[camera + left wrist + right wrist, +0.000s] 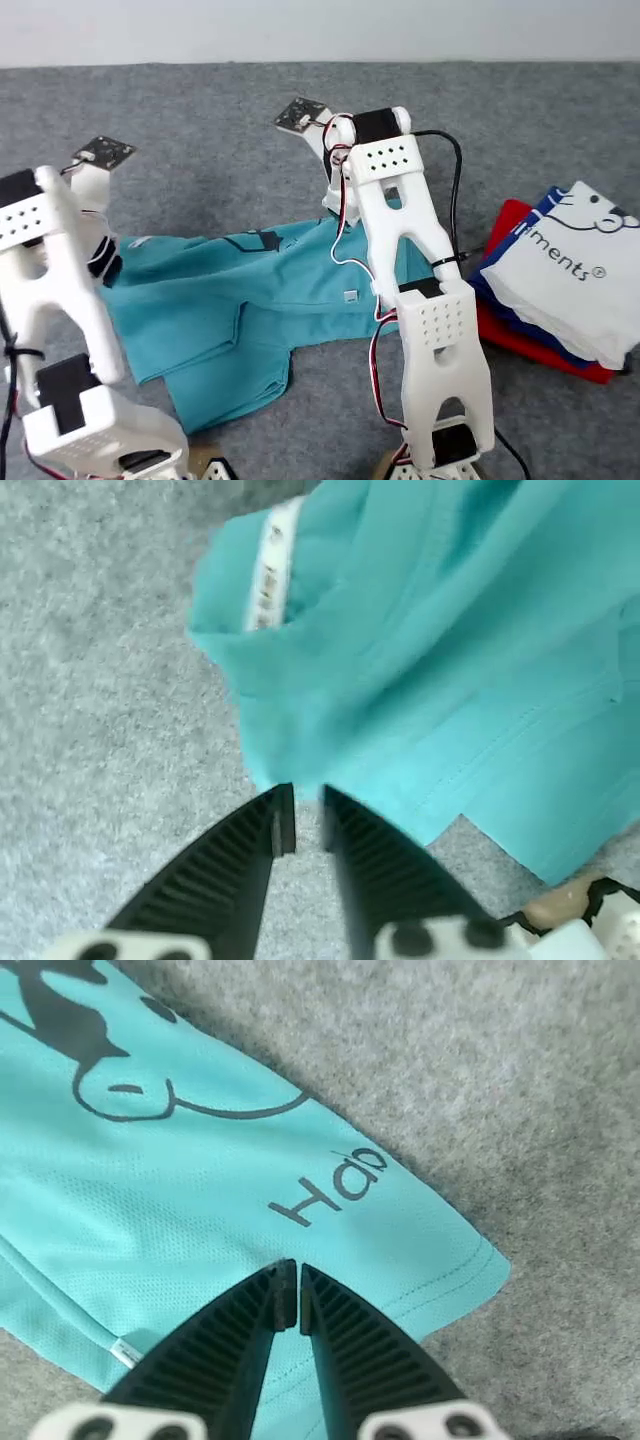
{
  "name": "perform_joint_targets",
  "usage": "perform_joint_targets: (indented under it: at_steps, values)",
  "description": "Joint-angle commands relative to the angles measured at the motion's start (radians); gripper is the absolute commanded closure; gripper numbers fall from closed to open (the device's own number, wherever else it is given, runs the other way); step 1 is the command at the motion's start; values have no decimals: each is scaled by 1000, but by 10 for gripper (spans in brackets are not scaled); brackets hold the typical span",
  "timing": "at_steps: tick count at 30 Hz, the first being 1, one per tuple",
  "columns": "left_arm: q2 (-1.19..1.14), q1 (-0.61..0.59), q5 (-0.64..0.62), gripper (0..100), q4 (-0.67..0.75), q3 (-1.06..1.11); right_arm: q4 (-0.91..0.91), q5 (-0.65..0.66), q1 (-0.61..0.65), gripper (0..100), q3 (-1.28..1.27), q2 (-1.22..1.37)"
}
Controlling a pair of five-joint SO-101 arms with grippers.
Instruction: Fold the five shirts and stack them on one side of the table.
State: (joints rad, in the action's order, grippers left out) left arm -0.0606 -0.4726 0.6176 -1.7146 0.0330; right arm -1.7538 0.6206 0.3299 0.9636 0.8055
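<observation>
The teal shirt [250,290] lies spread just beside the folded stack [560,290], its long axis running straight away from the stack. The right gripper [288,1295] hovers clenched over the shirt near the hem end nearer the stack, with no cloth visibly pinched. The left gripper [298,820] is at the collar end, farthest from the stack, and hovers above the edge. The fold, I'd judge, starts there.

The middle of the table [200,110] is covered by the spread teal shirt [230,300]. Its right edge is taken up by the stack of folded shirts [560,270]. The near side is blocked by the left arm [60,300] and the right arm [420,290]. Open grey surface is left along the far side.
</observation>
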Motion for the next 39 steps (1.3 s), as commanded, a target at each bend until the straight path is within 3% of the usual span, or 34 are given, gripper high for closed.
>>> perform_joint_targets:
  at_steps: [1,13,19,22,27,30,39]
  values:
    - [101,8,-44,849,-15,-64,-45,-11,-2,987,-37,-87]
    - [302,5,-58,832,-40,8,-44,-11,-61,986,-365,-269]
    - [301,6,-38,833,-37,108,-44,-11,-65,885,-606,-378]
    - [295,5,-38,833,-37,113,-42,-11,-56,880,-690,-441]
    - [295,3,-40,833,-21,113,-44,-6,-24,872,-799,-536]
    - [295,3,-40,833,-21,114,-41,-11,5,812,-858,-561]
    - [295,3,-41,834,-14,134,45,-12,54,793,-878,-483]
